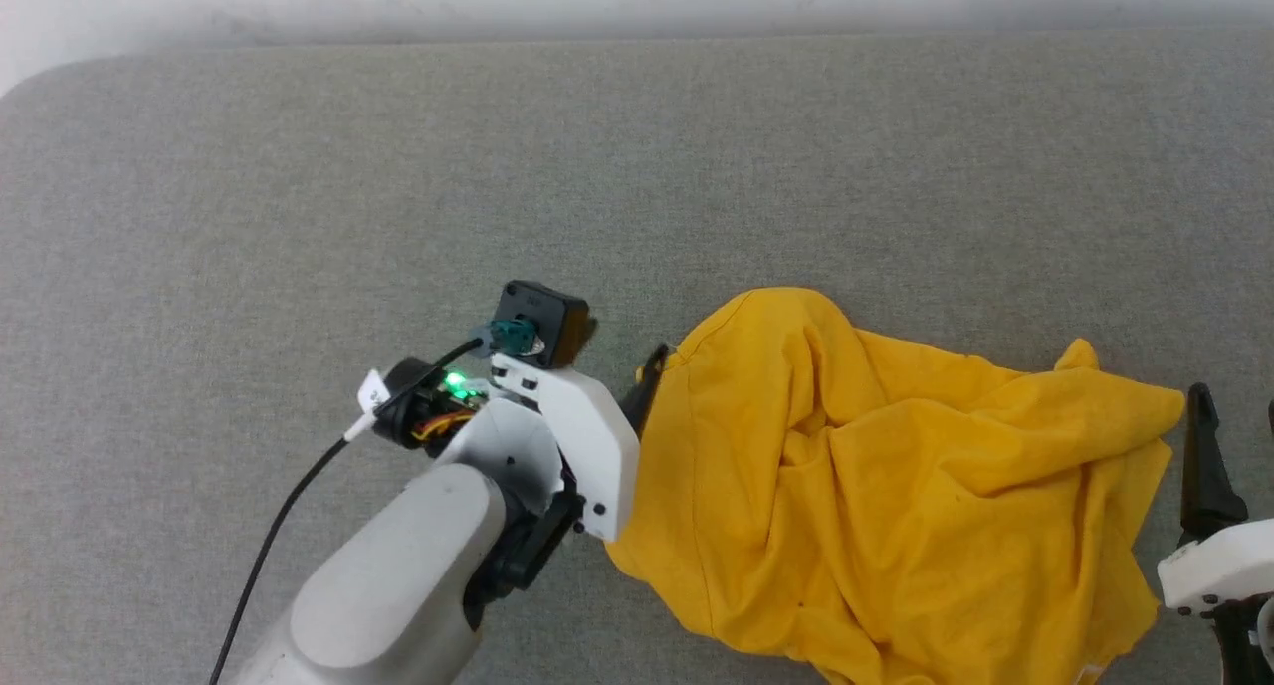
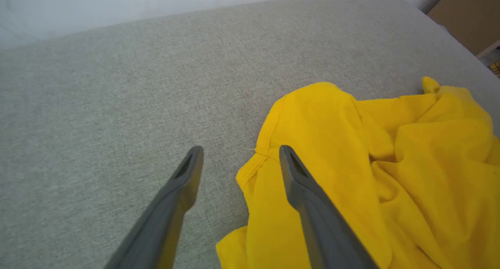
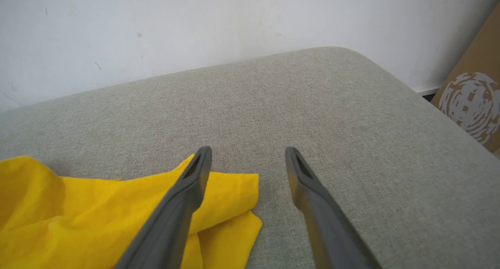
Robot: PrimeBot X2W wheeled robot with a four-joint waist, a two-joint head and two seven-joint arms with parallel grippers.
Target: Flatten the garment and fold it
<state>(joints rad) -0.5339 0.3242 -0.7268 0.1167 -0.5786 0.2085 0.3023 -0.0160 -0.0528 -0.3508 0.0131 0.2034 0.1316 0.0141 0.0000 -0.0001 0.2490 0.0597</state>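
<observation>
The garment (image 1: 896,486), a bright yellow T-shirt, lies crumpled on the grey surface at the centre right of the head view. My left gripper (image 1: 649,381) is at its left edge. In the left wrist view that gripper (image 2: 241,151) is open. One finger is over bare fabric, the other over the garment (image 2: 371,163), and the stitched hem runs between them. My right gripper (image 1: 1236,411) stands by the garment's right corner. It is open (image 3: 248,151), its left finger above a yellow corner of the garment (image 3: 78,214), and nothing is gripped.
The grey upholstered surface (image 1: 398,187) stretches wide to the left and back, ending at a white wall (image 3: 195,26). A brown cardboard box (image 3: 472,101) stands beyond the surface's rounded right corner. A black cable (image 1: 289,506) trails from my left wrist.
</observation>
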